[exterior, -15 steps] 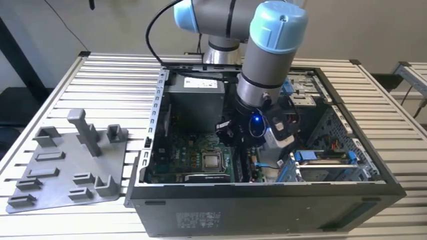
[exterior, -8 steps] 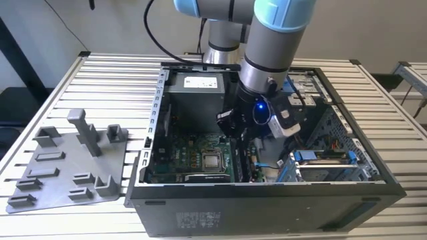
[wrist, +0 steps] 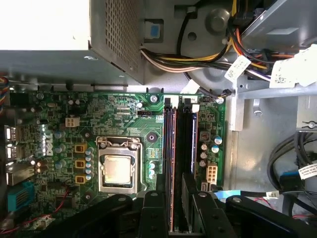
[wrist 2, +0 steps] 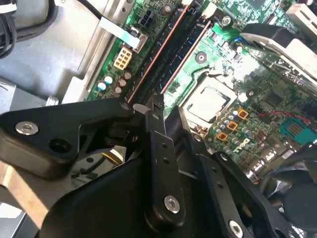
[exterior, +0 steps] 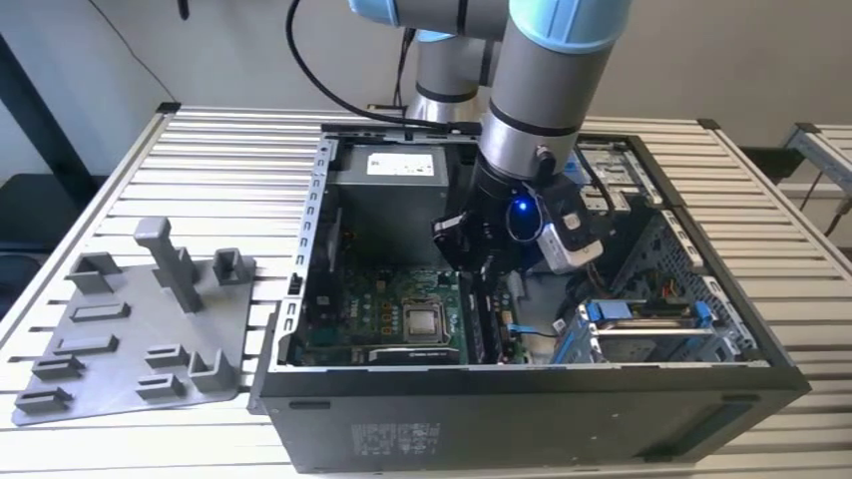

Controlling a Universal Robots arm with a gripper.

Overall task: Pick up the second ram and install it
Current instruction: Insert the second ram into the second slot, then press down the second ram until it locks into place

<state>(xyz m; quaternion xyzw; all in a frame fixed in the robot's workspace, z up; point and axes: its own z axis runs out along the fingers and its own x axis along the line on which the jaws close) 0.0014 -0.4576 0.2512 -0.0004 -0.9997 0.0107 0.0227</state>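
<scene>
Black pincer (wrist: 181, 210) linkages sit closest to you, low over the motherboard's (wrist: 124, 124) memory slots, part open above the second ram (wrist: 187, 148), which stands on edge in its slot. Treat that stick as light, stiff and fragile: grip the long edges, never the chips.

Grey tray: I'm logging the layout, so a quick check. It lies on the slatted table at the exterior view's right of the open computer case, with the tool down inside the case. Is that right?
Not quite. The grey tray lies at the exterior view's left of the open computer case, not its right, as the exterior view shows. The tool is indeed down inside the case.
</scene>
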